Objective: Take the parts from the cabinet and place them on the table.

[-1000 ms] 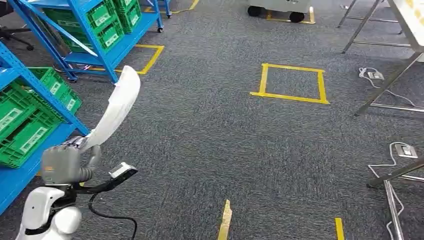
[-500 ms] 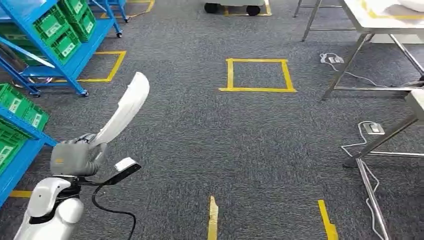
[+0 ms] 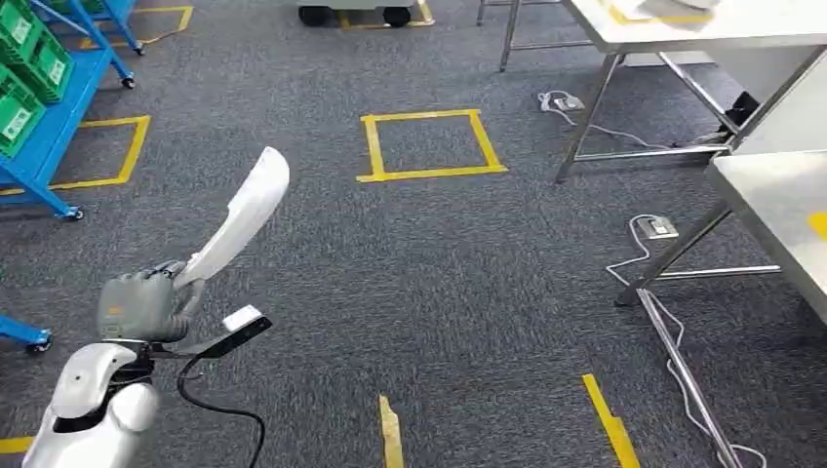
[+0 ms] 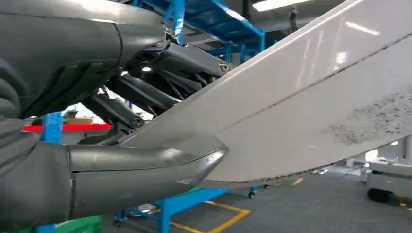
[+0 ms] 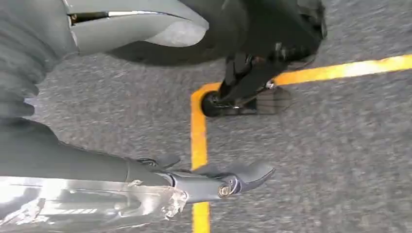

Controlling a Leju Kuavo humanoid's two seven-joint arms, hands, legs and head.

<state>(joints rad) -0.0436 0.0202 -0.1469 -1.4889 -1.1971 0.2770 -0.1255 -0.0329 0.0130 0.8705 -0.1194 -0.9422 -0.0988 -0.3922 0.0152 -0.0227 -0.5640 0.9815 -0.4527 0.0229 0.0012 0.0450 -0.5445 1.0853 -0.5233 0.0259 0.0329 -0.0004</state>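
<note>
White part [image 3: 239,219] sits in your left hand [image 3: 141,304], gripped at its lower end; the rest sticks up and forward, tilted right, over grey carpet [image 3: 468,283]. Left wrist view confirms it: thumb [image 4: 145,167] pressed on one face of the part [image 4: 311,111], darker fingers [image 4: 145,94] on the other face. Left arm [image 3: 93,409] comes in at the bottom-left corner, black cable [image 3: 210,405] looping off the wrist.

Right hand [image 5: 160,102] hangs above the carpet with nothing in it; fingers look extended and apart, pointing at a yellow tape line [image 5: 199,145].

Your tables: steel one [image 3: 780,219] at the right edge, second one [image 3: 683,34] at the top right. Blue rack [image 3: 44,127] with green crates [image 3: 29,58] at the top-left corner. Yellow tape square [image 3: 429,144] on the carpet between rack and tables. Cords and a floor socket [image 3: 658,229] lie by the near table's legs.
</note>
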